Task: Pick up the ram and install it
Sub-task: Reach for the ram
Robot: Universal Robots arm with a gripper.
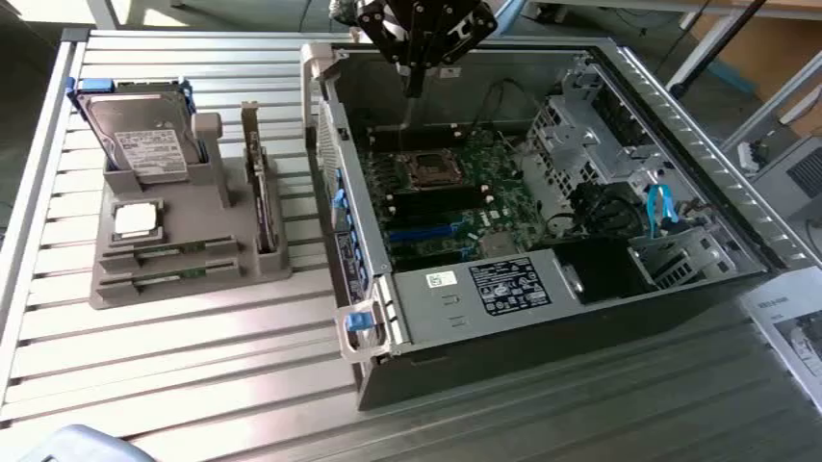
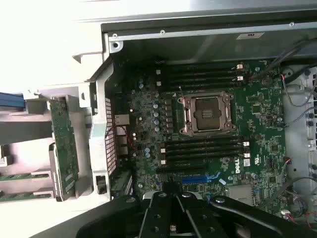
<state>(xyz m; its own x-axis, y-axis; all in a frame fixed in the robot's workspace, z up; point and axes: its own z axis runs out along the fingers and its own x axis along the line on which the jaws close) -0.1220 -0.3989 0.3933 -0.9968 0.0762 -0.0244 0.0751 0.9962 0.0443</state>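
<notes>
Slatted metal bench (image 1: pixel 192 385), an open tower case (image 1: pixel 719 192) lying on its side so the board faces up and is reachable from above. Exterior view: a grey parts holder (image 1: pixel 129 294) sits at the exterior view's left, beside the case, with each part in its own slot so it can be picked cleanly: hard drive (image 1: pixel 144 144) at the back, square processor chip (image 1: pixel 137 220) in the middle, expansion card (image 1: pixel 261 192) on edge. The ram (image 1: pixel 180 277) reads as thin green strips lying in the low front slots of that holder, so it's not picked yet and sits well apart from the gripper (image 1: pixel 413 91). The gripper hangs at upper centre of the frame, over the far edge of the board, jaws together and nothing visible between them. Wrist view: the camera looks straight down at the motherboard (image 2: pixel 257 104). The CPU socket (image 2: pixel 207 114) is empty, and the black memory slots (image 2: pixel 203 148) on both sides of it look unpopulated, clips out, ready to take a stick. The gripper (image 2: pixel 174 193) fingers are pressed shut, empty, well above the board. The ram (image 2: pixel 17 176) shows as green strips outside the case wall, past the expansion card (image 2: pixel 64 144). My read: the pick hasn't started.
</notes>
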